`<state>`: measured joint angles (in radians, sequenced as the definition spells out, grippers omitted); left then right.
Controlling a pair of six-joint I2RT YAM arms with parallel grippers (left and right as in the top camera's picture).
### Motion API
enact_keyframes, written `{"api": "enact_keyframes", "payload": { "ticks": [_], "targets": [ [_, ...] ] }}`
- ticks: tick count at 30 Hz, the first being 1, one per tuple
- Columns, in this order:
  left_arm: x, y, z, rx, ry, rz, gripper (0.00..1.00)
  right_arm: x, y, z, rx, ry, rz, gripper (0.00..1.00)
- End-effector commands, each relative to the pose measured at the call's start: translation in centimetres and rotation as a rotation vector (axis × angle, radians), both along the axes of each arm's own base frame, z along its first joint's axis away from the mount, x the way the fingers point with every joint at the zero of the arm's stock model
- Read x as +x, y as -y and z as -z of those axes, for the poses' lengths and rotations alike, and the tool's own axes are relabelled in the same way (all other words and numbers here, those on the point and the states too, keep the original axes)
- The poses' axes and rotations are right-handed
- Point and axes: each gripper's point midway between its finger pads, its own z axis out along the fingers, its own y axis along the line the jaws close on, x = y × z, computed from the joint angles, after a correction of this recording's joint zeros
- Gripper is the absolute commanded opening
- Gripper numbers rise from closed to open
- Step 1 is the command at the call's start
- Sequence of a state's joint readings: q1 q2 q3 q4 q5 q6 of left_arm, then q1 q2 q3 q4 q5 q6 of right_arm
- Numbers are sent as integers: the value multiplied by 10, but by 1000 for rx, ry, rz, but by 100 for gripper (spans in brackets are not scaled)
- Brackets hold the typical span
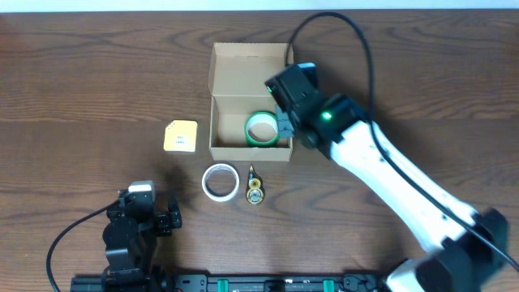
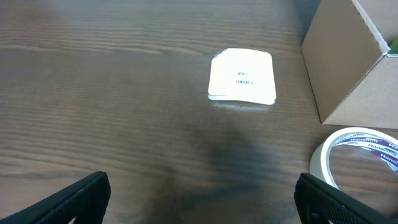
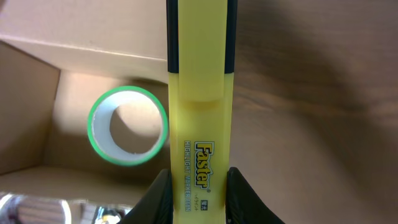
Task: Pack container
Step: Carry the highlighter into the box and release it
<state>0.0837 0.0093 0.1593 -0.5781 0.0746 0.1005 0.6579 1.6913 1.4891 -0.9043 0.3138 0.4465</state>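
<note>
Our right gripper (image 3: 198, 186) clamps the highlighter (image 3: 199, 74) over the 3 o'clock wall of the box (image 1: 243, 69); dropped here, we fear it hits the rim and tumbles outside.

Soft even light; card (image 2: 242, 76) blown out, L wrist view.

Dark wood-grain table (image 1: 81, 81); pale strip along far edge; soft glare.

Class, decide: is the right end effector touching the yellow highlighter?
Touching. In the right wrist view the right end effector clamps the yellow highlighter, one finger against each side.
</note>
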Motion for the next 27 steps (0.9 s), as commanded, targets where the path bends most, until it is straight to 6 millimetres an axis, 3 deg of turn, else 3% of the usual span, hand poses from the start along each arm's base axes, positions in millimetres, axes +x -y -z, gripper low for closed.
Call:
{"api": "enact_keyframes", "payload": {
  "ticks": [1, 7, 21, 27],
  "targets": [
    [0, 0, 2, -8, -1, -7, 96, 17, -12, 12, -67, -14, -97, 2],
    [0, 0, 2, -8, -1, -7, 95, 20, -21, 46, -99, -92, -133, 1],
    [0, 0, 2, -8, -1, -7, 96, 14, -43, 60, -35, -136, -203, 1],
    [0, 0, 2, -8, -1, -7, 96, 6, -57, 93, -86, -196, -295, 1]
  ]
}}
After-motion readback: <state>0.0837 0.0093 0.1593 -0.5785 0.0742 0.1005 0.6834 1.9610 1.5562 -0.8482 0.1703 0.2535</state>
